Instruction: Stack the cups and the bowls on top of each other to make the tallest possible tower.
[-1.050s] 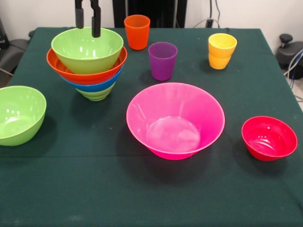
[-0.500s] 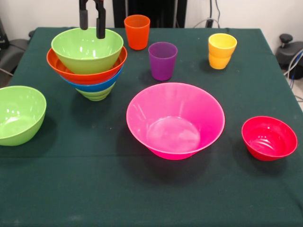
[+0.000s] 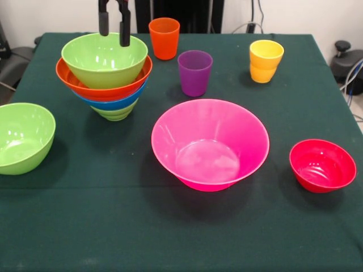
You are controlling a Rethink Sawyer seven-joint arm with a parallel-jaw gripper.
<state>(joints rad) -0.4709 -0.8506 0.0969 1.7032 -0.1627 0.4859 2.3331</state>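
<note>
The tower (image 3: pixel 105 85) is a nested stack of bowls at the back left: a lime green bowl (image 3: pixel 104 59) on top, then an orange bowl (image 3: pixel 85 85), a blue bowl (image 3: pixel 111 103) and a lime green bowl (image 3: pixel 116 113) at the bottom. My gripper (image 3: pixel 114 38) hangs just above the top bowl's far rim, open and empty. The orange cup (image 3: pixel 164 38), purple cup (image 3: pixel 194 72) and yellow cup (image 3: pixel 265 60) stand upright, apart from one another, at the back. A large pink bowl (image 3: pixel 210 143) sits in the middle, a small red bowl (image 3: pixel 322 165) at the right and a third lime green bowl (image 3: pixel 22 137) at the left edge.
The table (image 3: pixel 170 232) has a dark green cloth. The robot's black pedestal (image 3: pixel 187 11) stands behind the orange cup. Cables and dark equipment (image 3: pixel 347 62) lie off the table's right side.
My gripper has shifted slightly to the right above the stack. Nothing else has moved.
</note>
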